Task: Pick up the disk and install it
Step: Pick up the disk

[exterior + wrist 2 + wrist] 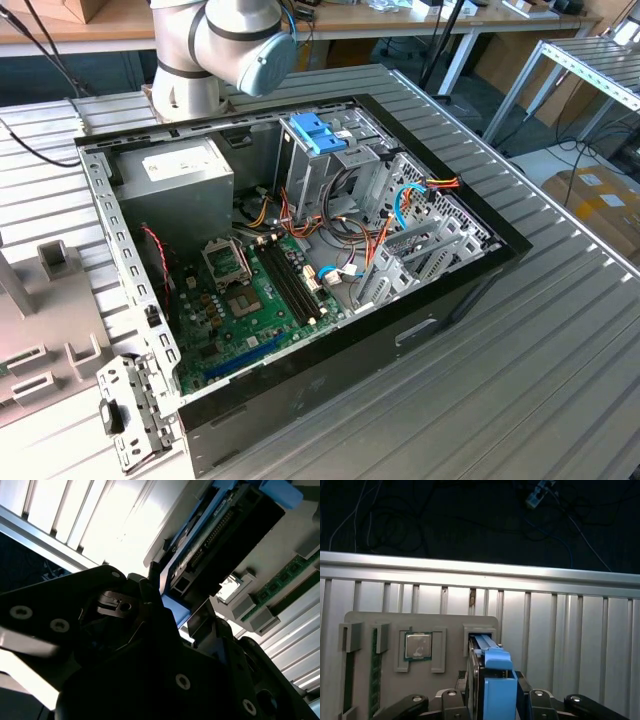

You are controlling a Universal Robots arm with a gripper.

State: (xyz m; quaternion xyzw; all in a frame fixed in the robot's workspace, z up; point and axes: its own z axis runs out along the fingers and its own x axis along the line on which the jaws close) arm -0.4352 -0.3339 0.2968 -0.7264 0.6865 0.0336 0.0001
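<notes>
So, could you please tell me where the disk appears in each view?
First wrist view: disk edge-on in the grey holder, beside the chip.
Second wrist view: disk close up, chip beside it.
Exterior view: holder at the exterior view's left edge.
Shared landmark: the holder.

**First wrist view.** The holder plate (pixel 420 622) lies flat on the slatted table (pixel 570 630), and the table's edge rail (pixel 480 565) runs beyond the plate. In the plate, the processor (pixel 417 646) sits in a recess. The recess lies between a memory module (pixel 374 675) set in its slot and the disk (pixel 497 690), which stands on edge in the plate's end slot. Over the plate, the gripper (pixel 495 676) straddles the disk with its fingers part open.
</notes>
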